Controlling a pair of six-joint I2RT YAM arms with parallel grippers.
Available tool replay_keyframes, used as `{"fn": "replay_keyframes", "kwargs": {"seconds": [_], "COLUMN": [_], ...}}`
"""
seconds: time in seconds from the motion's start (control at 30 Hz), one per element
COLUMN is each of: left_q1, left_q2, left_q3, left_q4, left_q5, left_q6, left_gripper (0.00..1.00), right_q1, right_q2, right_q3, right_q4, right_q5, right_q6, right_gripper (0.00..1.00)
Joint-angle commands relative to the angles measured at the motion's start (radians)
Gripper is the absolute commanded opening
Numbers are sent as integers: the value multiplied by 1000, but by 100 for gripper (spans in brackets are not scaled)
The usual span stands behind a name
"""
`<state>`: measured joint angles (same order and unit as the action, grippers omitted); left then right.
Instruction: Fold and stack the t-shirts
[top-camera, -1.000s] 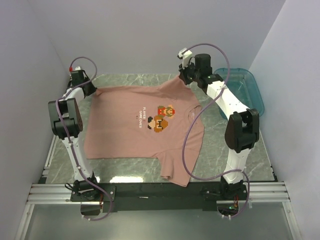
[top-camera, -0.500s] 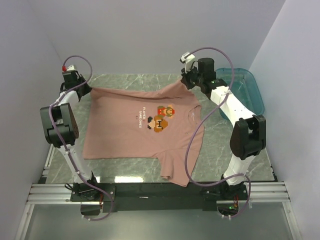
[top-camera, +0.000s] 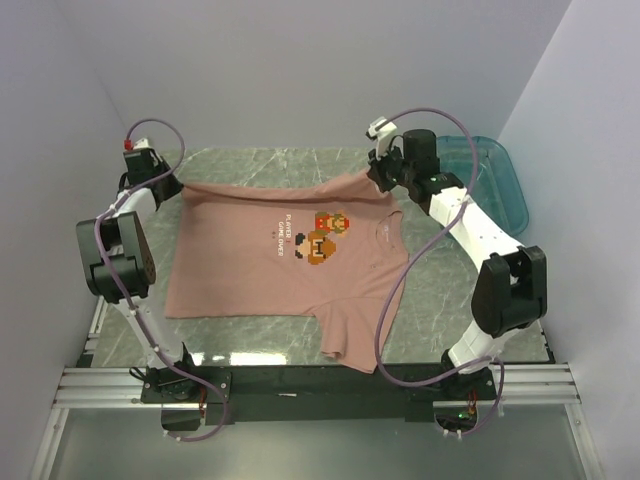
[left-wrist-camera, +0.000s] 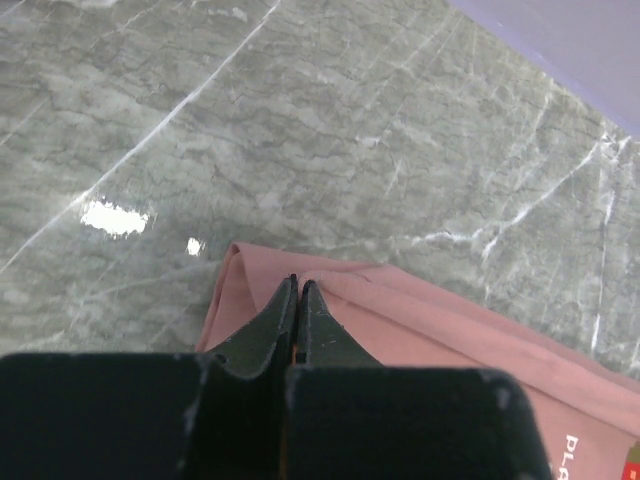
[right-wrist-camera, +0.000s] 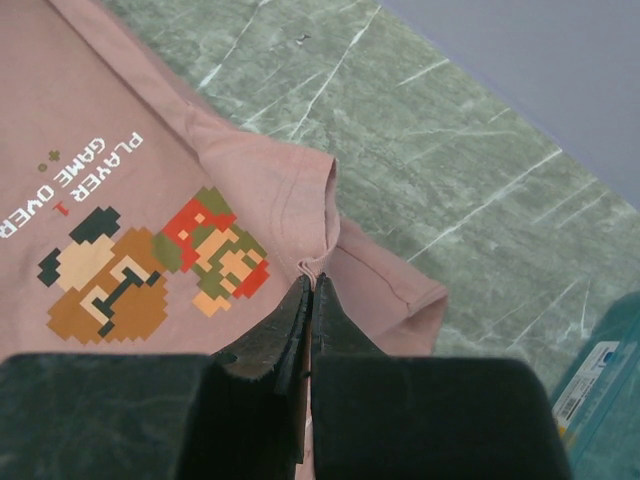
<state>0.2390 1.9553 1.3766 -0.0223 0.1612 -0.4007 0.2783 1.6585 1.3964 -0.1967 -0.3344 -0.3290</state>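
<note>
1 t-shirt (top-camera: 250, 265), 1 teal bin (top-camera: 495, 170) — left gripper (left-wrist-camera: 298, 290) and right gripper (right-wrist-camera: 311, 285) each pinch the shirt's far edge.

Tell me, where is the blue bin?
In the top view, the teal bin sits at the far right corner of the table, right of the t-shirt.

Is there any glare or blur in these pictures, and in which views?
Top view: small white glare patches on the table near its front edge, light otherwise even. Left wrist view: one bright glare spot on the table left of the shirt, picture sharp. Right wrist view: no glare, the print sharp.
</note>
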Motion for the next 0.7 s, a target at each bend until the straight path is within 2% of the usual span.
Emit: {"fn": "replay_keyframes", "kwargs": {"seconds": [0.0,0.27,0.67], "left_q1": [5,5,5], "left_q2": [-91,-144,-142], "left_q3": [-39,-129,-154], "left_q4": [35,53,38], "left_q5": [12,11,3], "left_q6": [25,23,34], "left_gripper": [0,1,1], "right_q1": [-8,-11,-10], "right_q2": [-81,-146,-184], "right_q3": [-30,-119,-195], "right_q4": [54,66,52], "right_q5": [-5,-3,-25], "right_q6": [15,18,16], "right_gripper": [0,0,0]}}
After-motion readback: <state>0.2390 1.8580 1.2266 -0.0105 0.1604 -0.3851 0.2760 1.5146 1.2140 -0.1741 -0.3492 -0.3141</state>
